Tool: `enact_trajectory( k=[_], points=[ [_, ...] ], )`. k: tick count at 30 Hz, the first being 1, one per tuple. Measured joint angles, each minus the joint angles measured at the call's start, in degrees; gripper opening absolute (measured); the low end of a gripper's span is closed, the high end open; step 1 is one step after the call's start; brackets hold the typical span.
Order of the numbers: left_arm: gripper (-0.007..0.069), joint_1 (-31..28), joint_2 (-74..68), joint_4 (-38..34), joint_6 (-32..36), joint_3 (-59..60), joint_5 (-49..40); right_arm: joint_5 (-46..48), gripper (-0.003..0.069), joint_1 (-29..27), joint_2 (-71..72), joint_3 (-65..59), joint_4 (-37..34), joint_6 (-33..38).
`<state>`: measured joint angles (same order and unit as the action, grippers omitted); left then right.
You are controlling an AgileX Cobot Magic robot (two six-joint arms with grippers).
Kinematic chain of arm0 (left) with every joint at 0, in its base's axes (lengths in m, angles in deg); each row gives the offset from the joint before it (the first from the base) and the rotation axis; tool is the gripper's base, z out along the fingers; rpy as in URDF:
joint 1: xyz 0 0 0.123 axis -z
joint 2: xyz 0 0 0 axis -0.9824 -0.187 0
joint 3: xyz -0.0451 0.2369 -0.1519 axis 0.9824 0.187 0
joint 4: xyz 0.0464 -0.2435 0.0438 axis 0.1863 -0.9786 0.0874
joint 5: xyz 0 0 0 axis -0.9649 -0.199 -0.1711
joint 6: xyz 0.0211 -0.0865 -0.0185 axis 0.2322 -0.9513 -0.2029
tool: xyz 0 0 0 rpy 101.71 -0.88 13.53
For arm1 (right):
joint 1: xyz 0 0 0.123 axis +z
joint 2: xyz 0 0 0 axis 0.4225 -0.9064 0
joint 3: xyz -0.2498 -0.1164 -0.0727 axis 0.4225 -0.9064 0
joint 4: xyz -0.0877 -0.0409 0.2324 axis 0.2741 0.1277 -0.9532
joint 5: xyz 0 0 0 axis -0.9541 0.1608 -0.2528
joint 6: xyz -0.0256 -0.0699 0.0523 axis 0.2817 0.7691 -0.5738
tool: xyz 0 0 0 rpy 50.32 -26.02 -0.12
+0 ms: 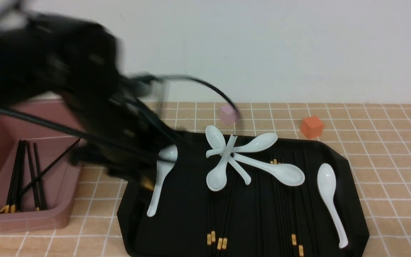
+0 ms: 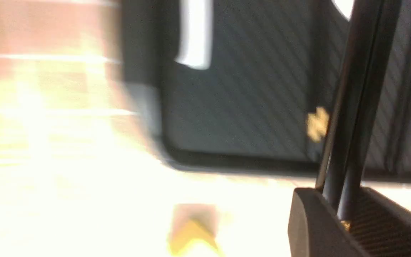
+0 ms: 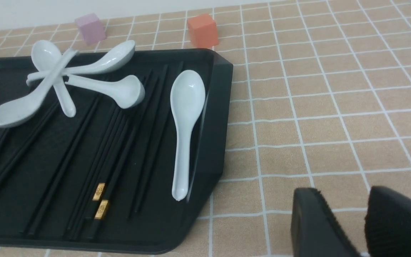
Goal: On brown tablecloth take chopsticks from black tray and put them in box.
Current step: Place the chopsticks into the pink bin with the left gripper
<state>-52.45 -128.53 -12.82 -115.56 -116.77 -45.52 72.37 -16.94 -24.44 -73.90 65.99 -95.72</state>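
The black tray (image 1: 337, 153) lies on the brown tablecloth (image 1: 387, 142) and holds several chopsticks (image 1: 227, 214), which also show in the right wrist view (image 3: 112, 157). The box (image 1: 66, 214) stands at the left with several chopsticks (image 1: 27, 171) inside. My left arm is motion-blurred above the gap between box and tray. My left gripper (image 2: 334, 194) is shut on two black chopsticks (image 2: 359, 89), above the tray's edge. A gold tip (image 1: 147, 184) sticks out below the blurred arm. My right gripper (image 3: 343, 192) is open and empty above the cloth, to the right of the tray (image 3: 219, 107).
Several white spoons lie on the tray: one at its left (image 1: 161, 178), a crossed pile (image 1: 234, 157) in the middle, one at the right (image 1: 328, 196). A pink cube (image 1: 228, 114) and an orange cube (image 1: 311, 126) sit behind the tray.
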Motion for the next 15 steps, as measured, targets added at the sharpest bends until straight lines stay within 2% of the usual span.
enact_trajectory(
  k=[4,5,8,11,15],
  points=[
    [0.0124,-12.21,2.77,0.94,3.73,0.0,-3.88,0.0,0.024,0.0,0.0,0.0,0.0,0.0],
    [0.0124,-16.8,2.94,1.17,5.57,0.0,-4.53,0.0,0.024,0.0,0.0,0.0,0.0,0.0],
    [0.0124,-25.35,2.59,1.69,10.27,0.12,-3.55,0.0,0.024,0.0,0.0,0.0,0.0,0.0],
    [0.0124,-30.71,1.14,1.94,14.63,0.12,-0.16,0.0,0.024,0.0,0.0,0.0,0.0,0.0],
    [0.0124,-33.38,-1.93,2.2,17.94,0.12,3.83,0.0,0.024,0.0,0.0,0.0,0.0,0.0]
  ],
)
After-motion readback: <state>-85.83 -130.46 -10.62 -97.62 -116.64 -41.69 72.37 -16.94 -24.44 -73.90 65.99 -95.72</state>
